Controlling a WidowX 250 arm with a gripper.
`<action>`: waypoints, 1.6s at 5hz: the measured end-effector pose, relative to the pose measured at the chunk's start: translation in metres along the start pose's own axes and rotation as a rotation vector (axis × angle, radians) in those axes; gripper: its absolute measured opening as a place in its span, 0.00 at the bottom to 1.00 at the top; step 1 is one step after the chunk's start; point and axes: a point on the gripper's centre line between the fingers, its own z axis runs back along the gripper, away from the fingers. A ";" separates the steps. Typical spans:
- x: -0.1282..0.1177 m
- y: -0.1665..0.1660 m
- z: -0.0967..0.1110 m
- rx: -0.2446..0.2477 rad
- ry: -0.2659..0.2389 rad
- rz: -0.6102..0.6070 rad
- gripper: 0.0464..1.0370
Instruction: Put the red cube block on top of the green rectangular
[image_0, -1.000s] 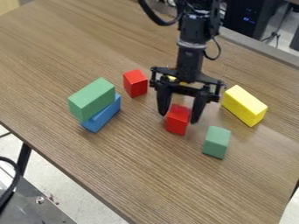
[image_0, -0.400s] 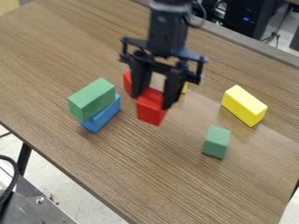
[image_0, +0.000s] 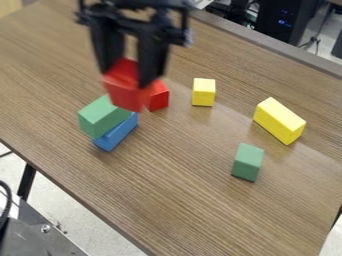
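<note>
The gripper (image_0: 127, 80) is at the upper left of the camera view, raised above the table and shut on a red cube block (image_0: 125, 89). That block hangs over the upper right part of the green rectangular block (image_0: 101, 118) and hides its far corner; a gap between the two cannot be made out. The green block rests on a blue block (image_0: 117, 134), turned slightly against it.
A second red block (image_0: 158, 96) stands just right of the held one. Farther right are a small yellow block (image_0: 204, 92), a long yellow block (image_0: 279, 121) and a small green block (image_0: 248, 162). The table's edge (image_0: 73, 201) runs along the lower left.
The gripper has lifted the red block from the middle of the table and carried it up and to the left. The small yellow block behind has come into full view.
</note>
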 end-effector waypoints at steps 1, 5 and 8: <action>0.017 0.017 0.000 0.040 0.016 0.047 0.51; 0.065 0.042 -0.030 0.029 0.181 0.160 0.51; 0.065 0.073 -0.073 0.024 0.310 0.296 0.51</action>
